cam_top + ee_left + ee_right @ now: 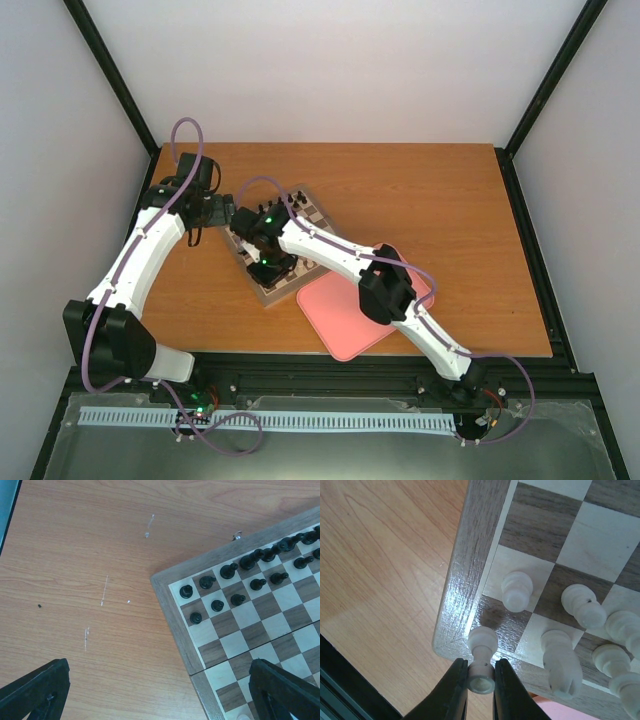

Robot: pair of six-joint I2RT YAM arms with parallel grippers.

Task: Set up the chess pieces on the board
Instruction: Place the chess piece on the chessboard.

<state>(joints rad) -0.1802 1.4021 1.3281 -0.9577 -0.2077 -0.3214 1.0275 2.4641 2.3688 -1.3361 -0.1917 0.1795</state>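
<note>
We see a wooden desk that carries everything. The left arm bends in from the desk's left edge. The right arm reaches across a pink tray that lies at the near edge. The board lies at an angle, left of the middle, with its near side just beside the tray, and both arms meet over it

The left hand hangs above the board's left edge, partly over bare desk and partly over squares. Its fingers stand wide apart with nothing between them. The right hand sits low at the board's near corner, and its fingers are clamped on one pale piece. That piece's rounded end lies over the dark corner square, right by the border; we cannot tell whether it touches the square

The black pieces stand in two rows along the board's far side, one to a square as far as we see. The other pale pieces gather on the squares around the right hand's corner. One stands on a light square just beyond the clamped one, and several more crowd close together to its right. We cannot tell whether each of those stands upright
</note>
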